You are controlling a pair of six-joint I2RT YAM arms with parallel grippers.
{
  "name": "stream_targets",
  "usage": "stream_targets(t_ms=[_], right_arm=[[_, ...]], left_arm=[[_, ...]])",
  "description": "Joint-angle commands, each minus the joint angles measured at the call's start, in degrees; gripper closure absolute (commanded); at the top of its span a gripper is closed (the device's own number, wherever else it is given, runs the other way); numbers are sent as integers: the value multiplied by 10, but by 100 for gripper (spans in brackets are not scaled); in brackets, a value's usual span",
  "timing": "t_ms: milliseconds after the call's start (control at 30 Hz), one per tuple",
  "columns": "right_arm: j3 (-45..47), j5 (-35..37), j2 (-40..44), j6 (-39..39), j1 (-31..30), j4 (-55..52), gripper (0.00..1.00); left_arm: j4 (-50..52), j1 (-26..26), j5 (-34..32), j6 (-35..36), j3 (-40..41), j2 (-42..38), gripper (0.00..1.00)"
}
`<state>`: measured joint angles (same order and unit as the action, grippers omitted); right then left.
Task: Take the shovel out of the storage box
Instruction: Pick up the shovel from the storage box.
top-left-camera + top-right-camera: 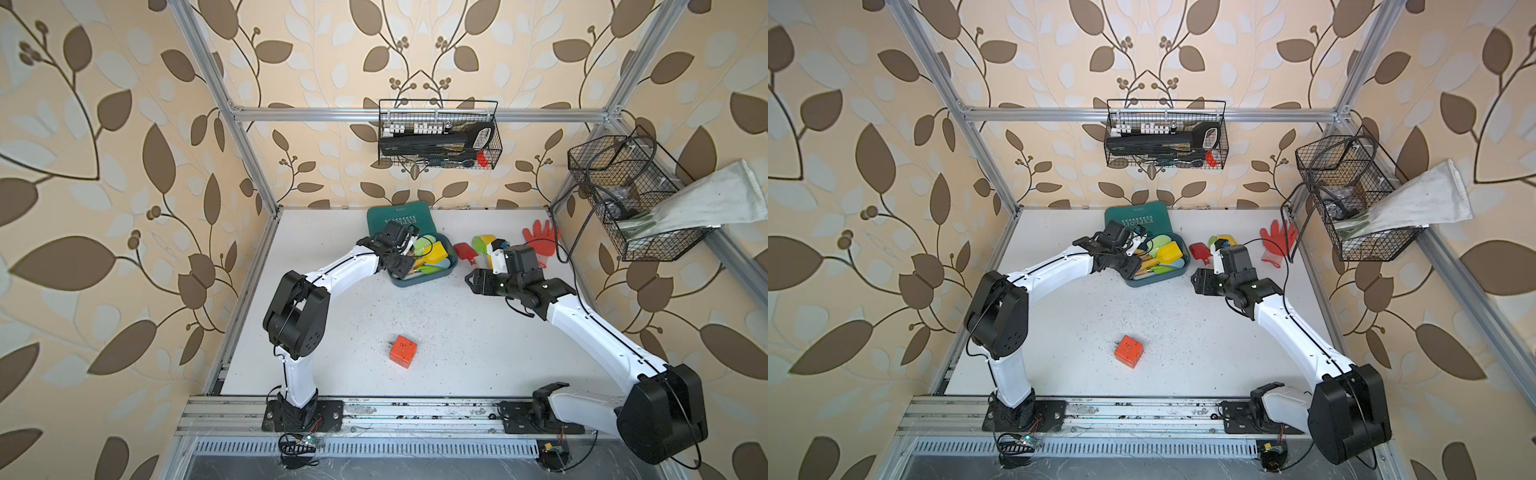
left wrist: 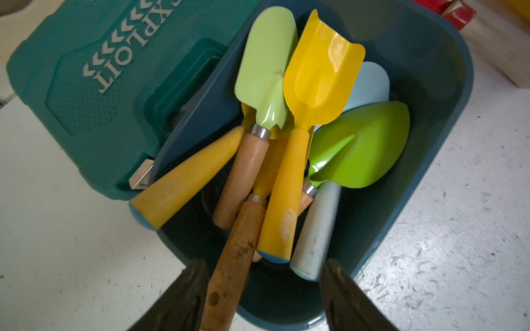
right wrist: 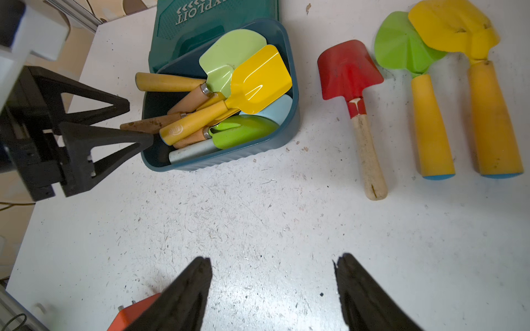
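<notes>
The dark teal storage box (image 1: 419, 283) (image 1: 1154, 283) (image 2: 430, 86) (image 3: 223, 160) stands at the back middle of the table, holding several shovels with yellow, green and pale blue blades. One shovel's stained brown wooden handle (image 2: 235, 258) (image 3: 149, 124) sticks out over the box's near rim; its blade is hidden under the others. My left gripper (image 2: 265, 265) (image 1: 401, 266) (image 3: 140, 123) is open around this handle, which lies against one finger with a wide gap to the other. My right gripper (image 3: 274, 258) (image 1: 473, 282) hangs open over bare table to the right of the box, holding nothing.
A green "EXPLOIT" case (image 1: 399, 218) lies right behind the box. A red shovel (image 3: 350, 71), a green one (image 3: 401, 43) and a yellow one (image 3: 453, 25) lie on the table to the right, beside a red glove (image 1: 540, 241). An orange cube (image 1: 403, 351) sits near the front.
</notes>
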<state>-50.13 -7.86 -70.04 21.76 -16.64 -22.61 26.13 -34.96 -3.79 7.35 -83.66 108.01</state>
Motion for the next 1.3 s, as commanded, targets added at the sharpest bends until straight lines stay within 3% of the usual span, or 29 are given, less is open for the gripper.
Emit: stream_targets(t_ms=[0, 500, 900, 1267], right_arm=[[12, -16, 7, 7, 4, 10, 28], [14, -35, -3, 11, 17, 16, 28], [16, -46, -4, 14, 28, 20, 28], [20, -69, -5, 19, 42, 27, 28]], left_arm=[[33, -3, 27, 37, -42, 23, 36], [75, -3, 37, 66, -113, 97, 46], [106, -3, 50, 78, -154, 137, 63], [125, -3, 44, 91, -172, 158, 69]])
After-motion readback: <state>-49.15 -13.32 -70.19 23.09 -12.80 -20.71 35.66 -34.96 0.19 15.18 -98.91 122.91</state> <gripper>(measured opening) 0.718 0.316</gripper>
